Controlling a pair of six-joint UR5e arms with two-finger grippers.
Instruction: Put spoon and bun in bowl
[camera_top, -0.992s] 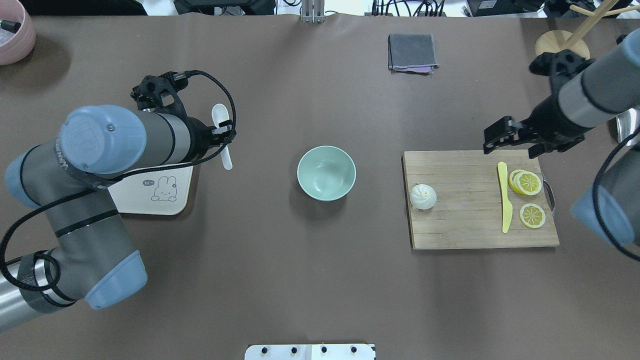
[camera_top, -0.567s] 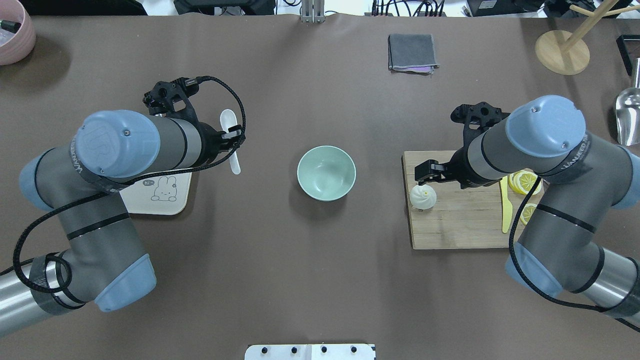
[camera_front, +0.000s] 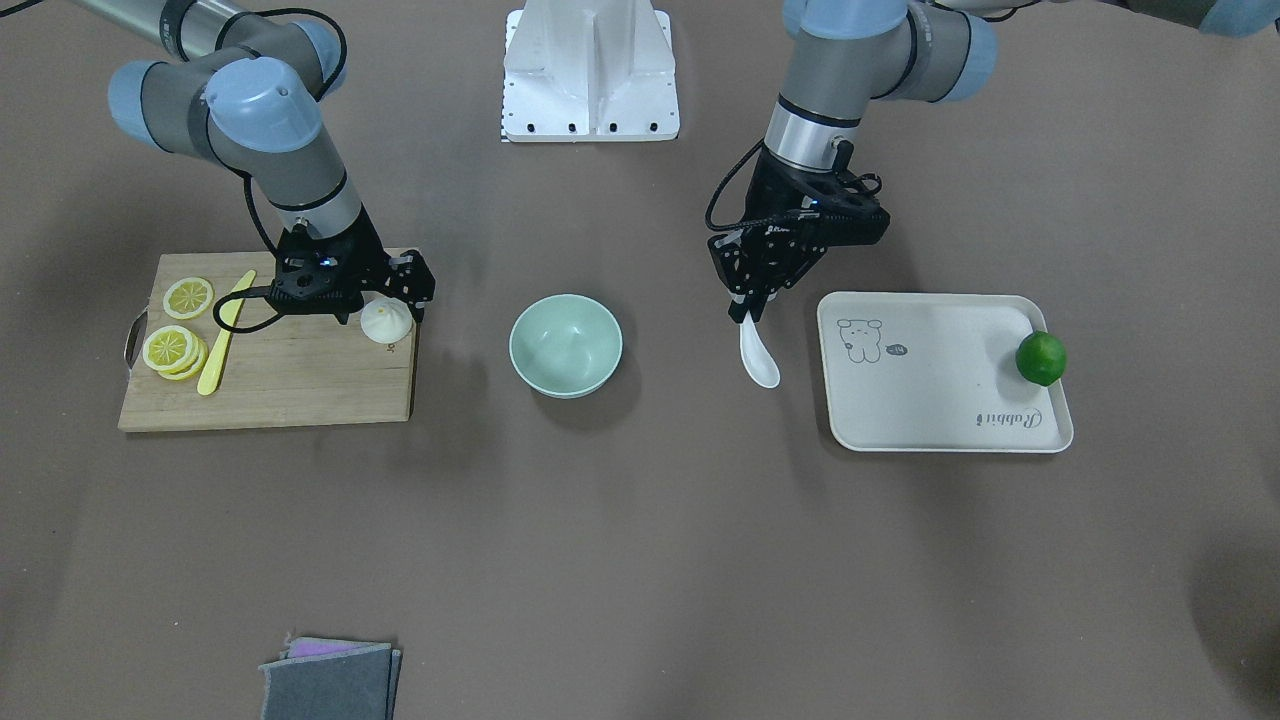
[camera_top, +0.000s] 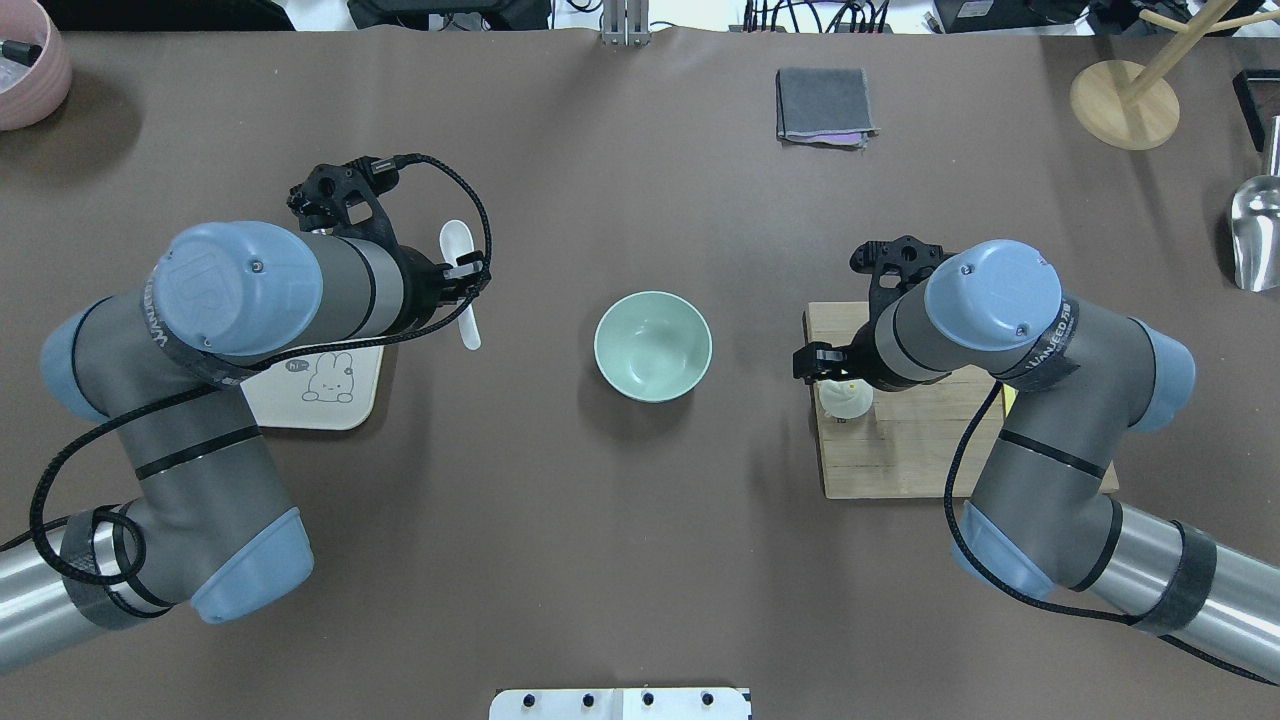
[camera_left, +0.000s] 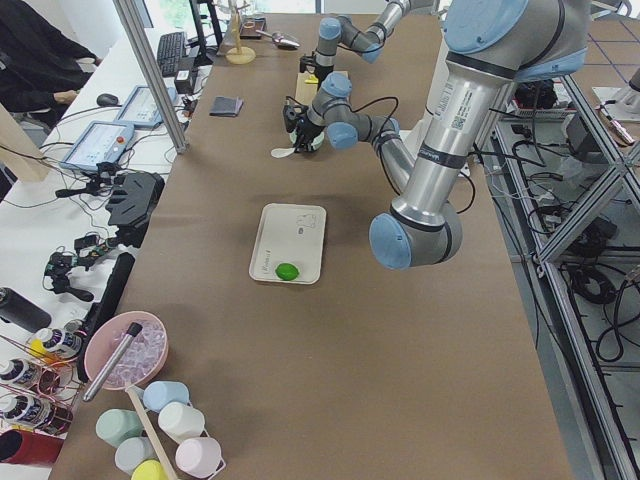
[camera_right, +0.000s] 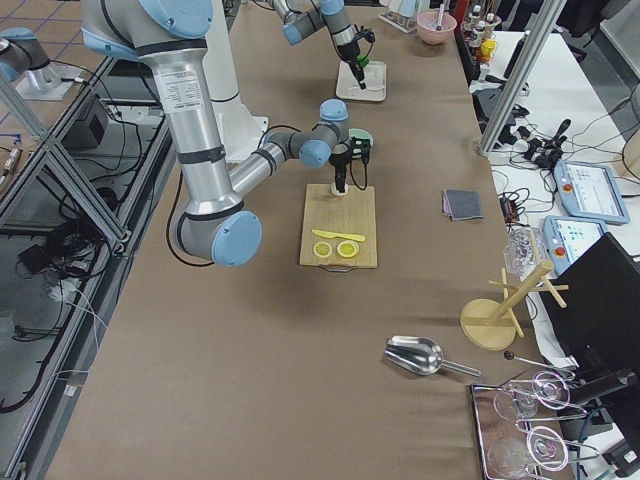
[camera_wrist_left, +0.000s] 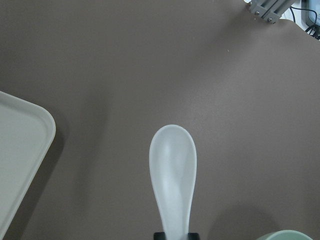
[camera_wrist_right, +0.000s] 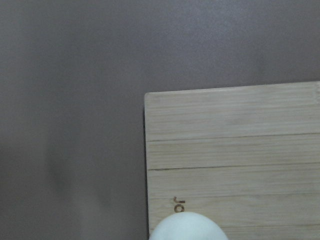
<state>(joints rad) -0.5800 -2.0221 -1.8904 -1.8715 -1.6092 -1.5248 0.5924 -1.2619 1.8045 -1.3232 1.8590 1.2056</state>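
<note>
My left gripper (camera_top: 463, 272) is shut on the handle of the white spoon (camera_top: 459, 243), which it holds above the table between the cream tray and the mint-green bowl (camera_top: 653, 346). The spoon's scoop (camera_wrist_left: 172, 165) points away from the wrist, and the spoon also shows in the front view (camera_front: 760, 358). The bowl (camera_front: 565, 345) is empty. The white bun (camera_front: 385, 321) sits at the near-bowl edge of the wooden cutting board (camera_front: 270, 385). My right gripper (camera_front: 385, 298) is open and low over the bun, with a finger on either side. My arm partly hides the bun from overhead (camera_top: 845, 402).
A yellow knife (camera_front: 225, 330) and lemon slices (camera_front: 175, 345) lie on the board. A lime (camera_front: 1040, 358) sits on the cream tray (camera_front: 940, 400). A grey cloth (camera_top: 825, 105), a wooden stand (camera_top: 1125, 90), a metal scoop (camera_top: 1255, 235) and a pink bowl (camera_top: 25, 70) lie along the far edge.
My right arm swung in from the far right of the board and came down over the bun. My left gripper moved the spoon slightly toward the bowl.
</note>
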